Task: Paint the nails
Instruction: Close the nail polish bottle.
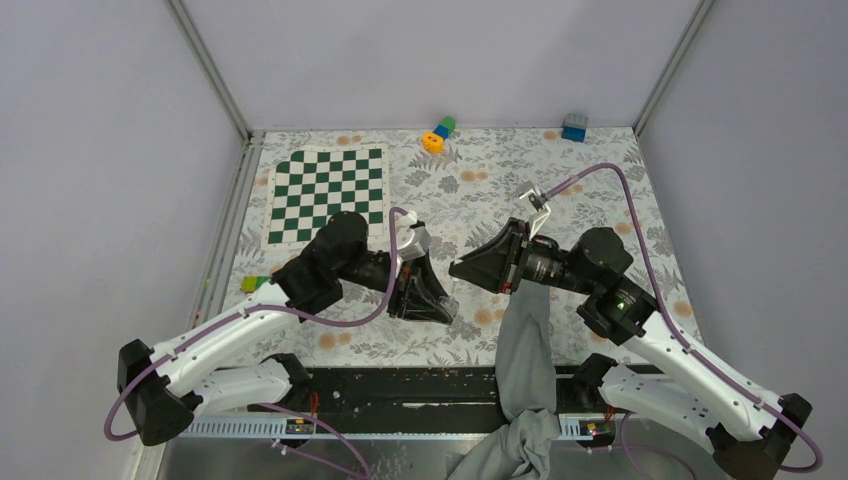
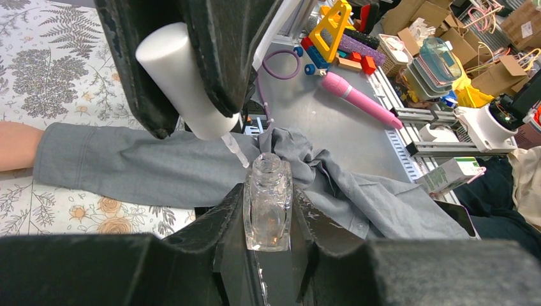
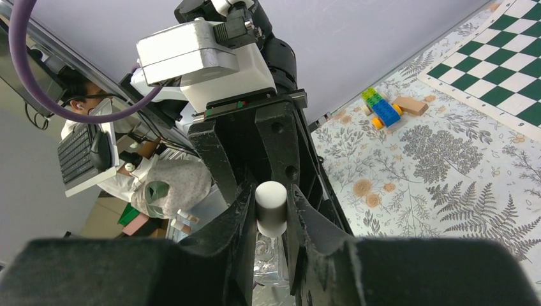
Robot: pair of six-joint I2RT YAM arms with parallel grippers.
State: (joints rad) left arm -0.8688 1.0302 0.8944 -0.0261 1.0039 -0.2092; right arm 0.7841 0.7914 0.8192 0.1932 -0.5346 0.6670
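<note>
The left gripper [image 2: 268, 220] is clamped on an upright clear glass bottle [image 2: 268, 191], and the right gripper [image 3: 271, 215] pinches the white cap [image 3: 271, 199] (its brush tip [image 2: 235, 150] hanging close by the bottle's mouth). The nails are out of sight: only the grey sleeve [image 2: 140, 166] and a sliver of bare skin [image 2: 14, 145] show on the floral tablecloth [image 2: 38, 57].

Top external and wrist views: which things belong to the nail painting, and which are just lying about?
Job: left gripper holding the glass bottle; right gripper holding the white brush cap; grey sleeve and bare wrist (nails not in view).
Lying about: chessboard mat; stacked toy blocks; blue block.
</note>
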